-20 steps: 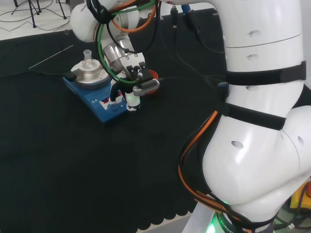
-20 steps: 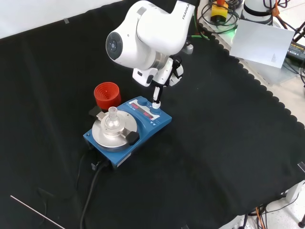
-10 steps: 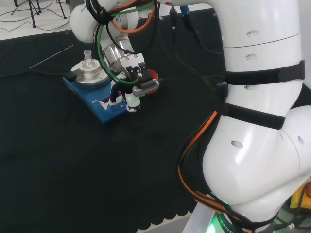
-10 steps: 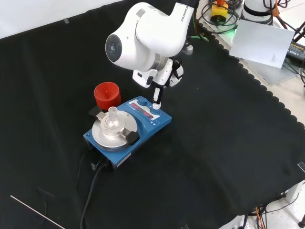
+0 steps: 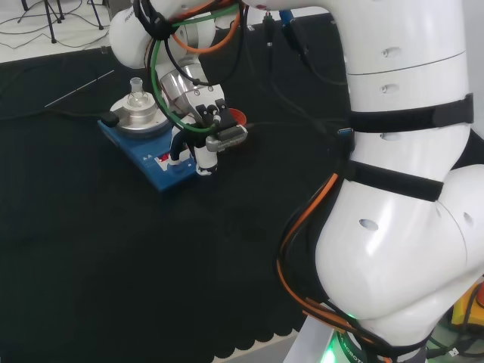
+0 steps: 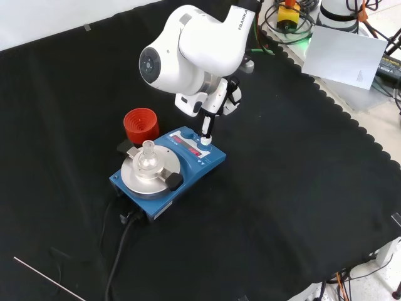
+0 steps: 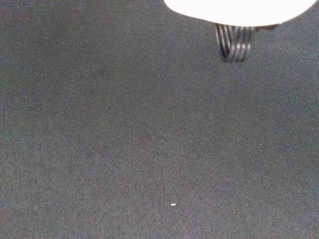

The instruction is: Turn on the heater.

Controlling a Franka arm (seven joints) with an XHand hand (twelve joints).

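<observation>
The blue heater sits on the black cloth with a small clear flask on its round metal plate. The hand hangs over the heater's control panel. One straight finger points down at a blue knob at the panel's end; whether it touches is unclear. Nothing is held. In the wrist view, a blurred white part of the hand shows above bare cloth.
A red ribbed ring stands right behind the heater, beside the hand. A black power cable runs from the heater toward the front edge. A thin rod lies on the cloth. The arm's big white link looms above.
The hand has stayed in place, its pointing fingertip still over the panel's knob. The heater and flask have not moved.
</observation>
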